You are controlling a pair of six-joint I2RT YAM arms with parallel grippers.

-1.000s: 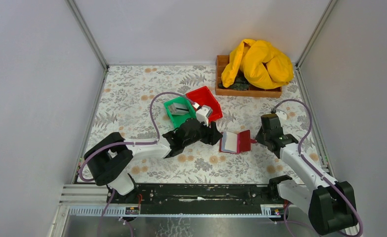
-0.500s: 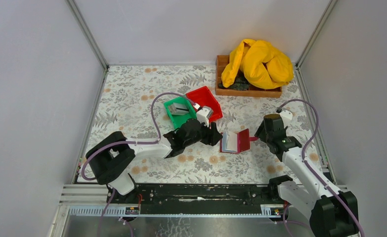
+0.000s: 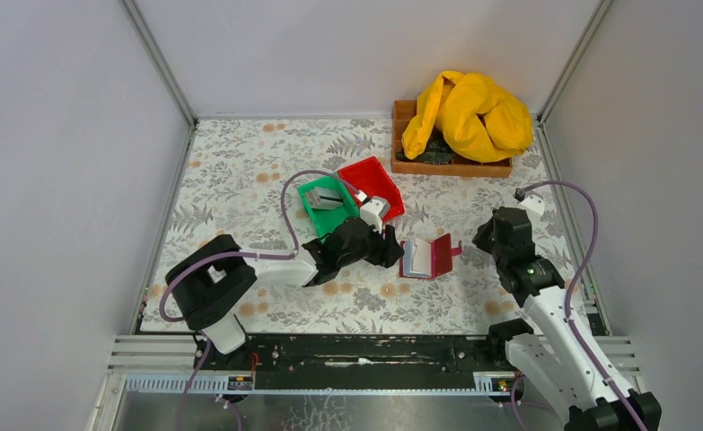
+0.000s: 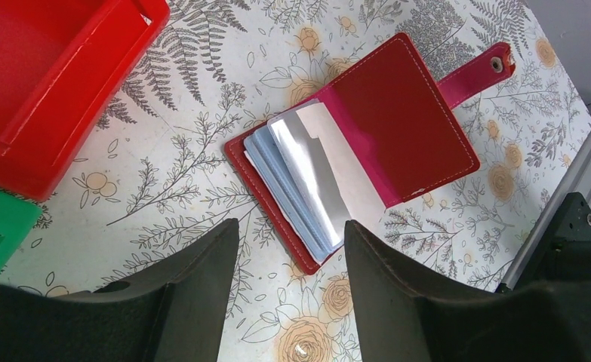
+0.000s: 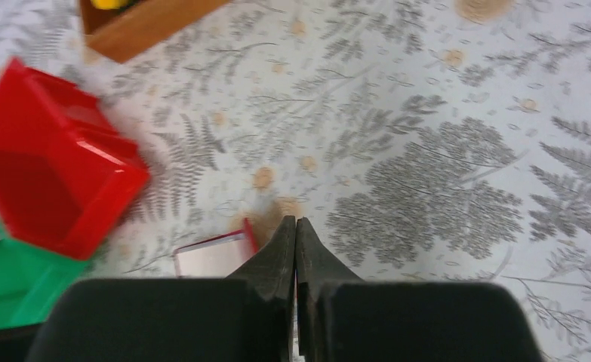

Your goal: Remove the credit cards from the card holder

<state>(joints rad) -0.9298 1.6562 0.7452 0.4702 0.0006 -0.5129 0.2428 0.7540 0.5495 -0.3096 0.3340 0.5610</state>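
Left tool (image 4: 288,234): the fingers are spread wide with nothing between them. It is low over the tabletop (image 3: 240,162) and has barely shifted from a second ago.
Card holder (image 4: 401,121): it lies open, its cover partly raised, just ahead of the left tool's fingertips. Its strap points away towards the right tool.
Cards (image 4: 307,177): a silver one sits on top of grey-blue layers. They are tucked in the half of the holder nearest the left tool, and none has been taken out.
Right tool (image 5: 296,226): the fingers are pressed together and grip nothing. A second ago its tip was at the strap. It has since drawn back, and bare tabletop now lies between it and the strap.
Red bin (image 3: 374,180): it sits beyond the left tool, touching the green bin (image 3: 322,202). Both are where they were.
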